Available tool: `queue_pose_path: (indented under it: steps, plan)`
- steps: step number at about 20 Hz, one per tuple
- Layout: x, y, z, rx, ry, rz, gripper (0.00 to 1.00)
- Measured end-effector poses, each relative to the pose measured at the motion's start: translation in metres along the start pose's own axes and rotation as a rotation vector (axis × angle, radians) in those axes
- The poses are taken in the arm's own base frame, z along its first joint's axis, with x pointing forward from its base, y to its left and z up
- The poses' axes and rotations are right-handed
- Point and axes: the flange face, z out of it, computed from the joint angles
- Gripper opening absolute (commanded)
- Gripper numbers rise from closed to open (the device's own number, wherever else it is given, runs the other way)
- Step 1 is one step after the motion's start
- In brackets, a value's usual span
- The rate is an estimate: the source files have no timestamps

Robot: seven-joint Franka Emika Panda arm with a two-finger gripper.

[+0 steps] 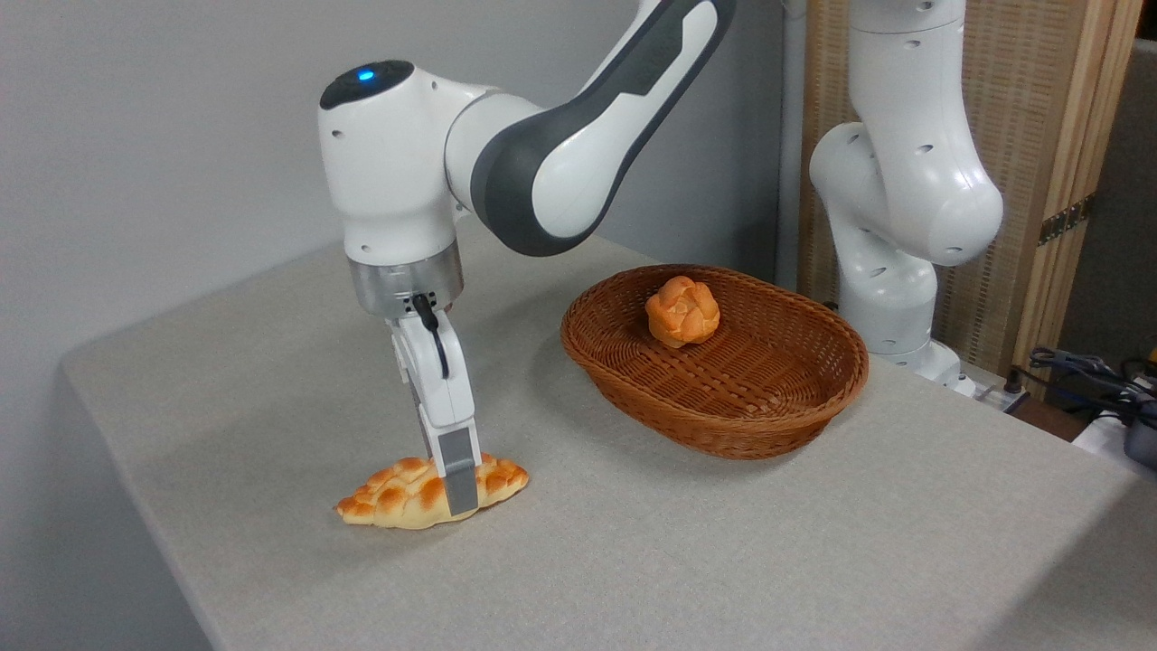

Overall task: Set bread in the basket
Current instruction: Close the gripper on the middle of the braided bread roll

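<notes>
The bread point(407, 494) lies flat on the surface point(633, 561), its long axis running from about 8 o'clock to 2 o'clock, well apart from the basket point(777, 411) at its 2 o'clock. The pincer point(455, 493) stands straight over the loaf, fingers straddling it crosswise right of its middle; whether they already squeeze it I cannot tell.

Near grey finger point(458, 475) covers the middle of the golden-brown and pale yellow braided loaf point(398, 493); far finger hidden behind it, so grip state unreadable. White arm's upper links cut off by top edge. Grey counter point(723, 542) runs off the bottom and right edges.
</notes>
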Motion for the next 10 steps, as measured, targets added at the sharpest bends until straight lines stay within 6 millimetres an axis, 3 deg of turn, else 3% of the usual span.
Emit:
queue_pose_path:
  steps: [3, 4, 7, 8, 10]
  plan:
    - [0.0005, -0.0002, 0.0035, -0.004, -0.004, 0.001, 1.00]
    - [0.0005, -0.0002, 0.0037, -0.004, -0.004, 0.002, 0.92]
    - [0.0009, 0.0001, 0.0041, -0.005, -0.005, 0.003, 0.55]
    - [0.0016, 0.0005, 0.0050, -0.006, -0.006, 0.005, 0.48]
    - [0.0045, 0.0024, 0.0073, -0.009, -0.008, 0.011, 0.46]
